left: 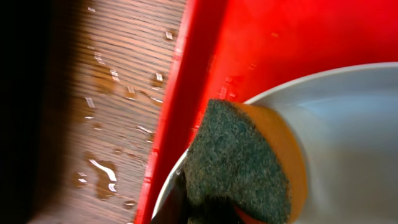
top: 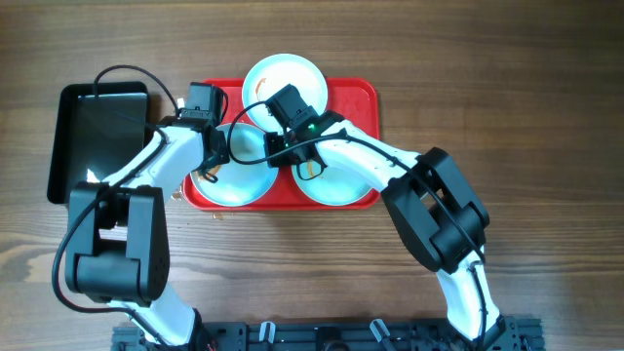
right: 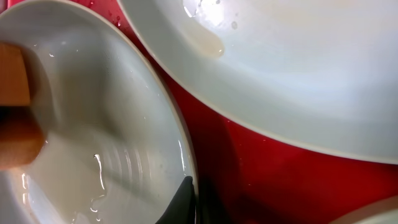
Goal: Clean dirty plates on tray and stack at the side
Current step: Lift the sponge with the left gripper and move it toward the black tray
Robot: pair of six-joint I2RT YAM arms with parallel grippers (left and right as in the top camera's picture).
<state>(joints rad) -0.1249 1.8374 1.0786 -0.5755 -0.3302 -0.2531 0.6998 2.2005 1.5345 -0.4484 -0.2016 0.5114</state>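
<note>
A red tray (top: 361,107) sits on the wooden tabletop (top: 526,88) with three white plates on it. The far plate (top: 283,78) overhangs the tray's far rim, and the near-left plate (top: 239,183) and near-right plate (top: 336,187) lie side by side along its near rim. The left gripper (top: 212,162) reaches over the left edge of the near-left plate. Its jaws are pressed onto an orange sponge (left: 249,165), whose dark green scouring face lies over that plate's rim, just inside the tray's left wall. The right gripper (right: 184,200) comes in from the right, between the plates. Its jaws are pressed together at the right rim of the near-left plate and appear to pinch it, with one dark fingertip on each side. Thin streaks of water lie in the bowl of that plate. Water droplets (left: 102,173) are scattered on the tabletop just left of the tray. A black pan (top: 97,136) lies farther left, apart from the tray.
</note>
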